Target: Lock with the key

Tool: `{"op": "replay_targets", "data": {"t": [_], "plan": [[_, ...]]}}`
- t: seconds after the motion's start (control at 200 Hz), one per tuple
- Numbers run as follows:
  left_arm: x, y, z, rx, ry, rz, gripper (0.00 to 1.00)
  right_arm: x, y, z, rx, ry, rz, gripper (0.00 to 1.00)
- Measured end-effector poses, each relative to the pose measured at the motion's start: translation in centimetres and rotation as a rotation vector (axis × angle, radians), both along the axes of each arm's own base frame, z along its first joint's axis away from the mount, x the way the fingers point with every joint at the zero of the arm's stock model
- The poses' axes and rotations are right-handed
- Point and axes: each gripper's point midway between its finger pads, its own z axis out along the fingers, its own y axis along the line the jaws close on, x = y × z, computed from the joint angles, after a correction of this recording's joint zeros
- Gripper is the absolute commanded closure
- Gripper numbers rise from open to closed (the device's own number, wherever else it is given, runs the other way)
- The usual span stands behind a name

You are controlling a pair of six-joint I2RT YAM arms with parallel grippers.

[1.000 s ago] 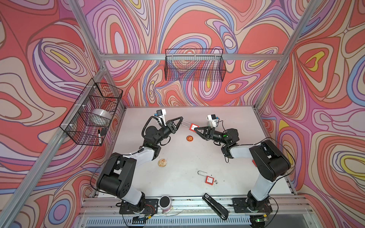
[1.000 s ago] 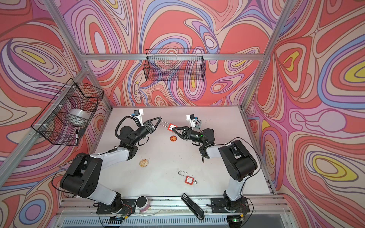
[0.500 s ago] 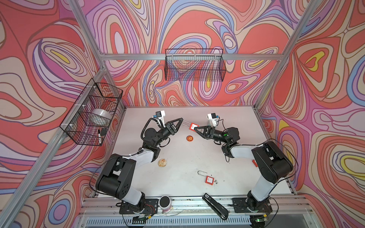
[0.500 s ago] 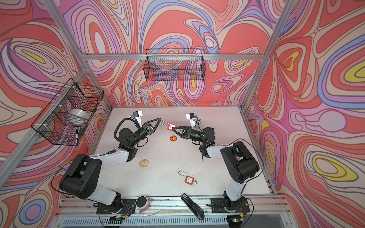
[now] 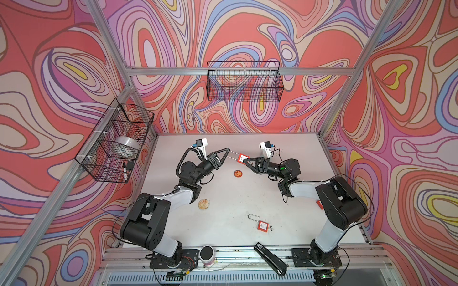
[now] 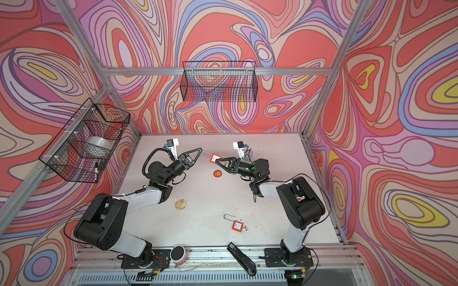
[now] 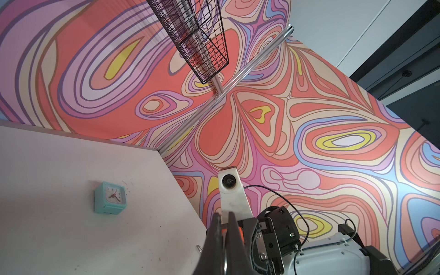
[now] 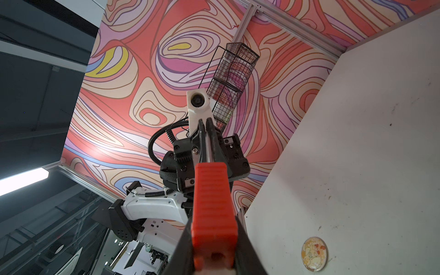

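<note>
A red padlock (image 5: 242, 158) (image 6: 214, 158) hangs in the air between both arms, over the back of the table. My left gripper (image 5: 228, 149) (image 6: 200, 149) is shut on its long metal shackle (image 5: 234, 154); in the left wrist view the left gripper (image 7: 223, 214) has its fingers pinched on the thin wire. My right gripper (image 5: 245, 162) (image 6: 218, 161) is shut on the ribbed red padlock (image 8: 214, 209), right gripper (image 8: 213, 221) fingers on both sides of it. A second red padlock (image 5: 263, 225) (image 6: 237, 225) lies on the table near the front, with a small metal key (image 5: 271, 228) (image 6: 245, 228) at its end.
A red round badge (image 5: 238, 173) lies under the held padlock and a pale one (image 5: 204, 204) nearer the left arm. A teal clock (image 7: 110, 201) stands at the back. A black stapler (image 5: 270, 257) and a cup (image 5: 207, 255) sit on the front rail. Wire baskets (image 5: 244, 84) hang on the walls.
The left jaws looked slightly wider half a second ago and are pinched on the shackle again. Both arms and the held padlock have hardly moved.
</note>
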Motion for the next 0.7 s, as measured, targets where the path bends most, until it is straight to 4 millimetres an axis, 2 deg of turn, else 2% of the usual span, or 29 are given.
{"op": "replay_targets", "data": {"t": [0.361, 0.701], "plan": [[-0.2, -0.1, -0.4, -0.012, 0.031, -0.019, 1.0, -0.1, 0.0, -0.6, -0.028, -0.069, -0.023, 1.0], [-1.2, -1.7, -0.2, -0.035, 0.053, -0.068, 1.0, -0.5, 0.0, 0.1, -0.017, -0.152, -0.029, 1.0]]}}
